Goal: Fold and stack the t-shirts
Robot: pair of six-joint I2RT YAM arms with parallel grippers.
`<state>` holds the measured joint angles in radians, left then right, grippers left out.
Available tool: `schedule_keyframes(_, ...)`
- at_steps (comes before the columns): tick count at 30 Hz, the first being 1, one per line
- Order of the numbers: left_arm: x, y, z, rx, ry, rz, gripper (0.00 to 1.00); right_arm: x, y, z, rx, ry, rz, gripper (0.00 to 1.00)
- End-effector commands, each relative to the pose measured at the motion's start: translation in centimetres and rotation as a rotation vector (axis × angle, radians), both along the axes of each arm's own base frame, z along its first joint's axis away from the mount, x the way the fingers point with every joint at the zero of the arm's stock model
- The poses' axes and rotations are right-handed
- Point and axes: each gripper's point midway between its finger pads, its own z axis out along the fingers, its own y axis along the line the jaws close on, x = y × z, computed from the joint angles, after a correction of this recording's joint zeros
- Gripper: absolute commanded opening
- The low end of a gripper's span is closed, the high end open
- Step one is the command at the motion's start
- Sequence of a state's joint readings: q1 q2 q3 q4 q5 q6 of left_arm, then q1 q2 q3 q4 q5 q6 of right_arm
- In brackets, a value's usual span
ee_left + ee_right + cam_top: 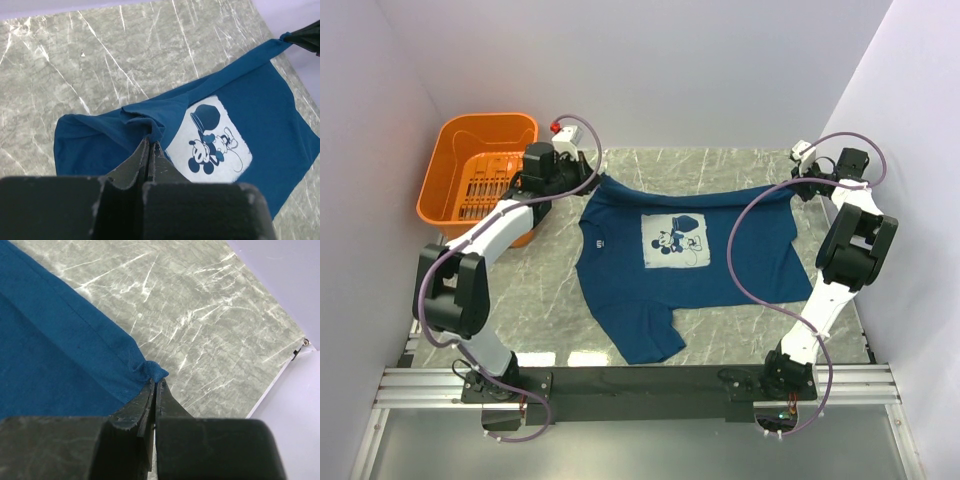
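The fingers (136, 161) of the left gripper (150, 142) are pressed together on a bunched fold of the dark blue t-shirt (692, 275). The fingers (167, 399) of the right gripper (156, 382) are likewise closed, pinching a small tuft at a hemmed corner of the cloth.

In the top view the shirt is spread across the middle of the grey marble-patterned table (545, 290). Its far edge is drawn taut between the two grippers, one at 11 o'clock and the other at 1 o'clock of the cloth. The white-and-grey cartoon print (675, 240) faces up near the centre. A flap, possibly a sleeve, hangs out at 6 o'clock.

An orange slotted plastic basket (480, 175) stands at 10 o'clock of the shirt, just beside the left arm. White walls (650, 70) enclose the table at 9, 12 and 3 o'clock.
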<state>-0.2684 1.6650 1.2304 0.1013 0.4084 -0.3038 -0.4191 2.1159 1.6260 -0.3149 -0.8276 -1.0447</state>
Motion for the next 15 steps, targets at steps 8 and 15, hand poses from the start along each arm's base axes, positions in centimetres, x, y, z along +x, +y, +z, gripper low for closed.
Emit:
schedule_keyframes(8, -2.0, 0.1, 3.2, -0.009, -0.085, -0.026, 0.01, 0.4, -0.7, 3.4, -0.025, -0.075, -0.024, 0.0)
schedule_keyframes(15, -2.6, 0.7, 2.1, 0.007, -0.062, 0.001, 0.01, 0.2, -0.7, 3.2, -0.029, -0.067, -0.023, 0.0)
